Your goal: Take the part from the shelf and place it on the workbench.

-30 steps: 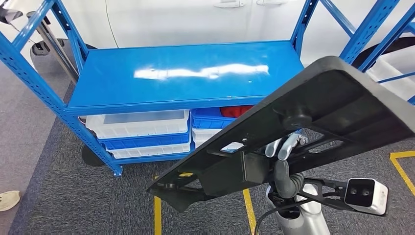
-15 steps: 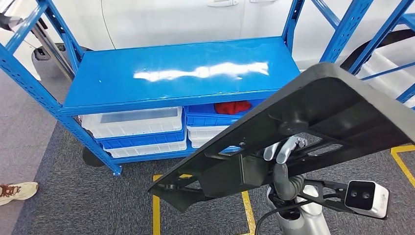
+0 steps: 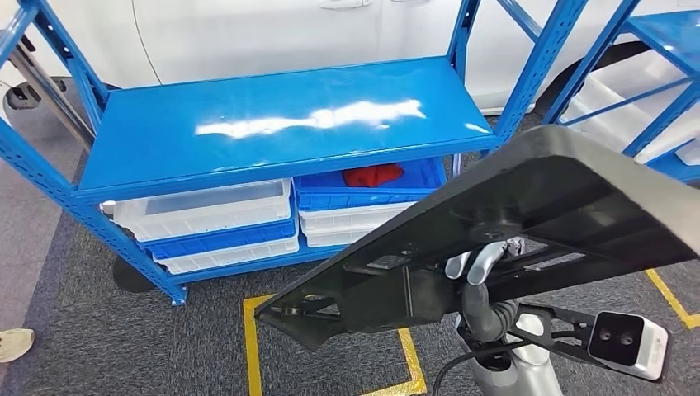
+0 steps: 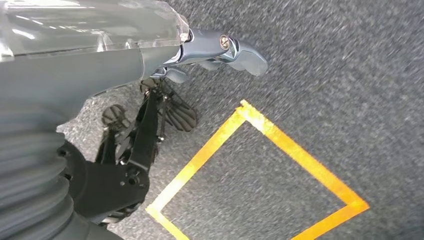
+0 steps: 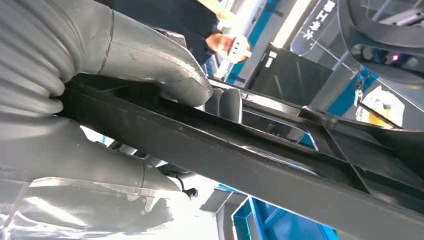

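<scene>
Writing: in the right wrist view a grey sign (image 5: 325,20) carries white characters, too small and tilted to read; no other label or brand is legible on the part or the shelving.

Task object: large black panel-shaped part (image 3: 545,198), ribbed on its underside, held tilted in front of the robot, one end low toward the floor, the other high at the right of the head view; it is off the shelf and above the floor, touching no surface. Right hand (image 3: 483,264) grips the part from beneath; right wrist view shows the thick grey thumb (image 5: 165,70) pressed over one side of a black rib and the other fingers on its far side, so the hand is clasped on the part. Left hand (image 4: 220,47) hangs over the floor, fingers extended, nothing in it.

Surface and room: dark grey carpet floor (image 3: 124,330) marked with yellow tape lines (image 3: 248,346); a yellow tape corner also appears below the left hand in the left wrist view. Blue steel shelf (image 3: 272,124) stands ahead, its glossy top board bare and catching light; below it, stacked white and blue bins (image 3: 215,223); one blue bin holds a red item (image 3: 373,175). A second blue rack (image 3: 660,91) stands at right; a white car behind. A shoe (image 3: 12,342) at the left edge of the floor; a person in dark clothing appears in the right wrist view.
</scene>
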